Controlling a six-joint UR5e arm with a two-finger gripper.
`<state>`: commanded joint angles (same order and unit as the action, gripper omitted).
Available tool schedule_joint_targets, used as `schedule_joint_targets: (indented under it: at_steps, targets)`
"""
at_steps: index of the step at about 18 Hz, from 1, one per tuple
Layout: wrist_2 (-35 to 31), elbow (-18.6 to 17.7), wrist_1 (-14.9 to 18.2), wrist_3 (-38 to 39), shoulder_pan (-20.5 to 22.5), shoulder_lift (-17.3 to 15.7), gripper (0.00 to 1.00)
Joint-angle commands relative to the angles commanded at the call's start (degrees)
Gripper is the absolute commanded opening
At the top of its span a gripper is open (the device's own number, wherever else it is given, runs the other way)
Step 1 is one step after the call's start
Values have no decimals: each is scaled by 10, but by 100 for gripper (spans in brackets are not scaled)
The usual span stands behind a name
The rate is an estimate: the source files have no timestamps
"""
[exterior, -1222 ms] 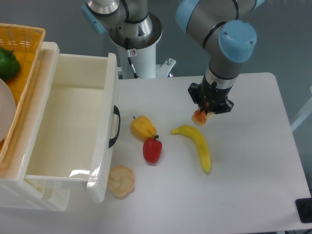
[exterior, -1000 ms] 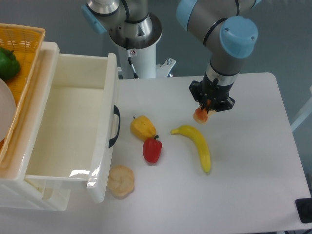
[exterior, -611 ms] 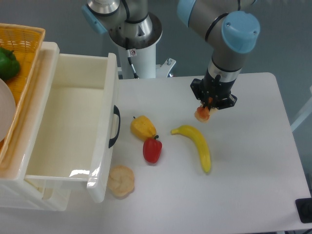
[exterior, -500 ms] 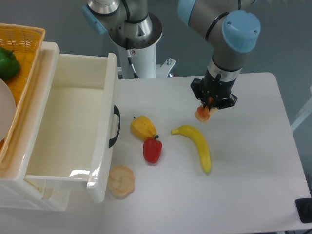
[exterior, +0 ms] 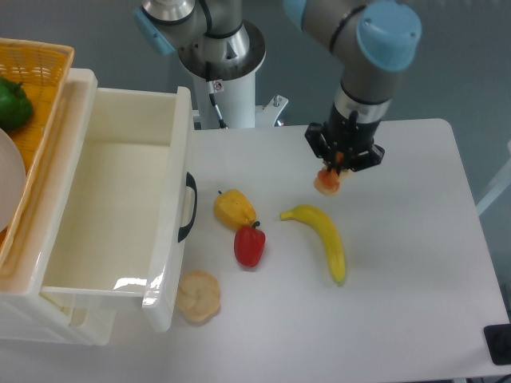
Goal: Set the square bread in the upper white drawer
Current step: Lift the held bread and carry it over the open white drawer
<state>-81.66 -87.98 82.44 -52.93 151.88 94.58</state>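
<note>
While the drawer (exterior: 104, 207) stands pulled out far left of the fingers (exterior: 331, 171), ready to receive, the yellow pepper (exterior: 234, 208), red pepper (exterior: 249, 244) and banana (exterior: 321, 237) lie below-left on the counter (exterior: 415, 263). The fingers pinch the bread (exterior: 327, 183), lifted clear for carrying.

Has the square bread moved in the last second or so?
Yes. The square bread, held in the end effector, has risen slightly.
</note>
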Motion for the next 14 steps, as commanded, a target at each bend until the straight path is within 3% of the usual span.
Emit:
schedule_joint_targets:
  at_steps: [6, 12, 14]
  targets:
    - [64, 2, -3, 137, -29, -61, 0]
    - [103, 11, -19, 257, -72, -72, 0]
    - [105, 9, -45, 332, -87, -71, 0]
